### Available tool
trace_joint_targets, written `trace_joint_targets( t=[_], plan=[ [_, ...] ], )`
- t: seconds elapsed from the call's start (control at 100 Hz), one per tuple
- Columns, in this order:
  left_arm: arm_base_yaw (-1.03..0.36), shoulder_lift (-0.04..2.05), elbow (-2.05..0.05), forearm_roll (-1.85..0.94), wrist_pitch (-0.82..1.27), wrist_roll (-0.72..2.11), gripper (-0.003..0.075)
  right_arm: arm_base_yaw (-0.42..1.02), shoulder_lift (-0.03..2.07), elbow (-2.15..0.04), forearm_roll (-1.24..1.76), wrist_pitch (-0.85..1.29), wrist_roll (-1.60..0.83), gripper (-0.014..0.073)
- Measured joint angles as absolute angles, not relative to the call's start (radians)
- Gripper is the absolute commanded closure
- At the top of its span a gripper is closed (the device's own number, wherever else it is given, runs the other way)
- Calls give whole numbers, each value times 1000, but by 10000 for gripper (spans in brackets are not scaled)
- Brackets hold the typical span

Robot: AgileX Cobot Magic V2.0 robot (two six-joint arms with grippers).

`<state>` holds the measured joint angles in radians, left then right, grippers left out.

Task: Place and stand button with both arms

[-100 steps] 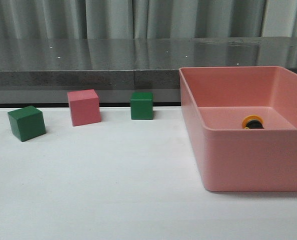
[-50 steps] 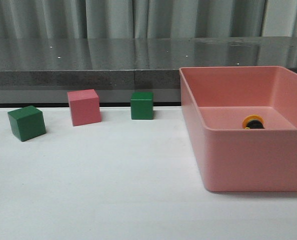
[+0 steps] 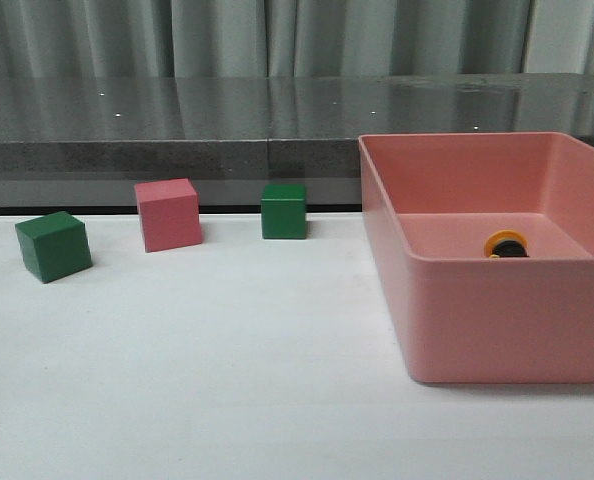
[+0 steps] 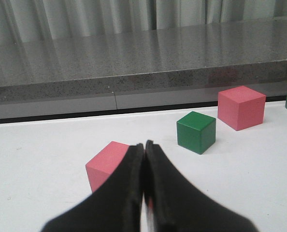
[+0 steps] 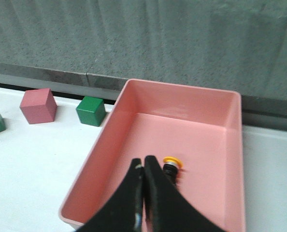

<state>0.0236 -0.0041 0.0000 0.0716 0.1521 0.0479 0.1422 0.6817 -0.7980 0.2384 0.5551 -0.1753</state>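
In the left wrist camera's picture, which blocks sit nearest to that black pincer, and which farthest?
From the left pincer, shut:
1. Pink cube, partly hidden right behind the fingertips.
2. Green cube, farther out on the white table.
3. Second pink cube, beyond the green one, near the grey ledge.

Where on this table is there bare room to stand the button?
Free: the white table in front of the cubes, left of the pink bin. Crowded: the back row, green cube, pink cube, green cube. The button lies inside the bin.
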Motion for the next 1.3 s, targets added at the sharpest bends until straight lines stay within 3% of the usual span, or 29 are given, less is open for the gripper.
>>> trace_joint_targets(
  t=[0.07, 0.14, 0.21, 0.33, 0.38, 0.52, 1.3],
  plan=[
    [24, -4, 0, 72, 152, 48, 740, 142, 767, -834, 275, 555, -175, 679],
    [24, -4, 0, 72, 152, 48, 740, 142, 846, -866, 302, 551, -175, 596],
    [24, -4, 0, 72, 152, 48, 740, 142, 920, -892, 319, 549, -175, 438],
    [24, -4, 0, 72, 152, 48, 739, 142, 1022, -924, 330, 545, -175, 64],
    [24, -4, 0, 72, 152, 48, 739, 142, 1056, -932, 330, 531, -175, -20],
    [24, -4, 0, 72, 152, 48, 739, 142, 1145, -938, 337, 493, -175, 22],
    [24, -4, 0, 72, 152, 48, 740, 144, 1720, -1071, 288, 458, -175, 23]
  ],
)
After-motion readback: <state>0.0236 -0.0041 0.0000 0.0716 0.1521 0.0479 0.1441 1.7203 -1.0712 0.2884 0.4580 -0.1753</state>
